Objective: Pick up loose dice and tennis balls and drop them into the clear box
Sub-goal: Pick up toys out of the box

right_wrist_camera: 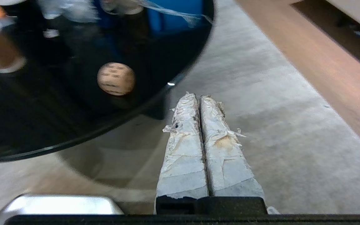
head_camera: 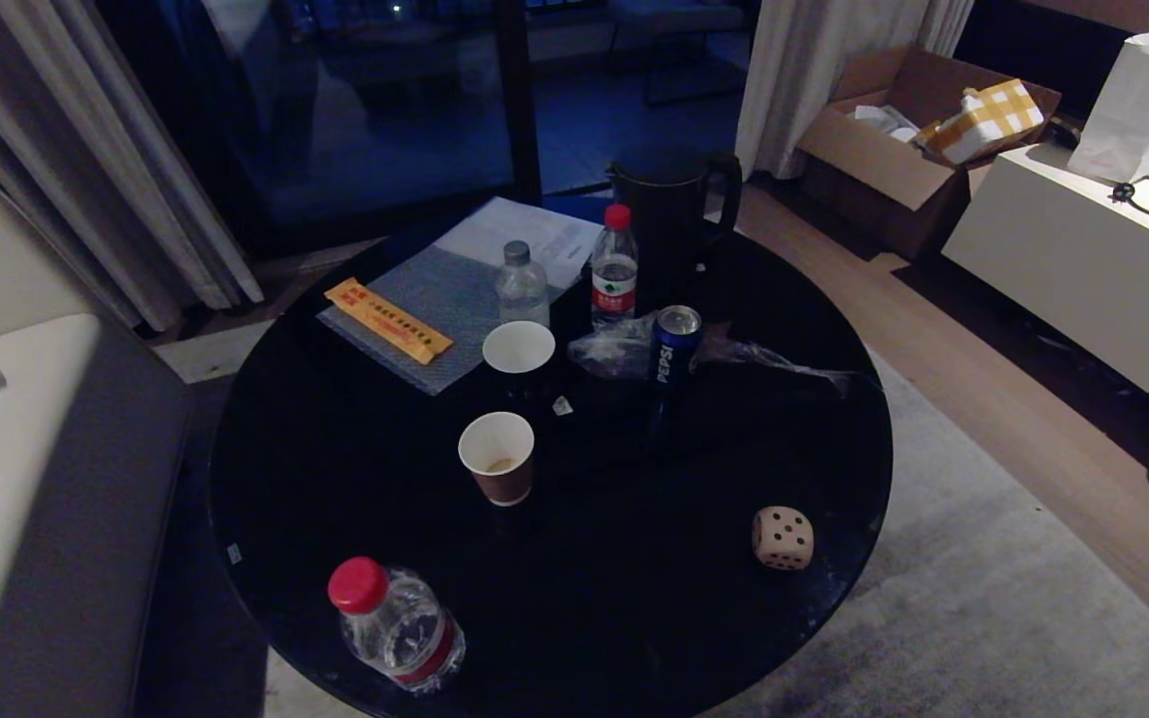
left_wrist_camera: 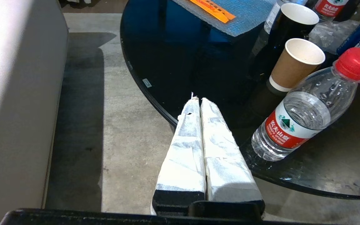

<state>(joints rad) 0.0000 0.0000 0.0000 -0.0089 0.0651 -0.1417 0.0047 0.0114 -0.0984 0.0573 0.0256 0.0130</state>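
Head view, beige die point(head_camera: 783, 538) near round table point(head_camera: 335, 499) edge

"PEPSI" on blue can point(head_camera: 674, 351); water bottle point(left_wrist_camera: 308, 109) red label w/ Chinese "农夫山泉"

A round black table point(head_camera: 335, 519) stands on grey carpet point(head_camera: 983, 618) between a sofa point(head_camera: 26, 479), curtains point(head_camera: 66, 150) and a dark window point(head_camera: 385, 100).

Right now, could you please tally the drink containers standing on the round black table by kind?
Clear plastic water bottles: 3 (red-capped near edge, red-capped at back, grey-capped)
Paper cups: 2 (brown, black)
Blue Pepsi cans: 1
Black kettles: 1
Total: 7
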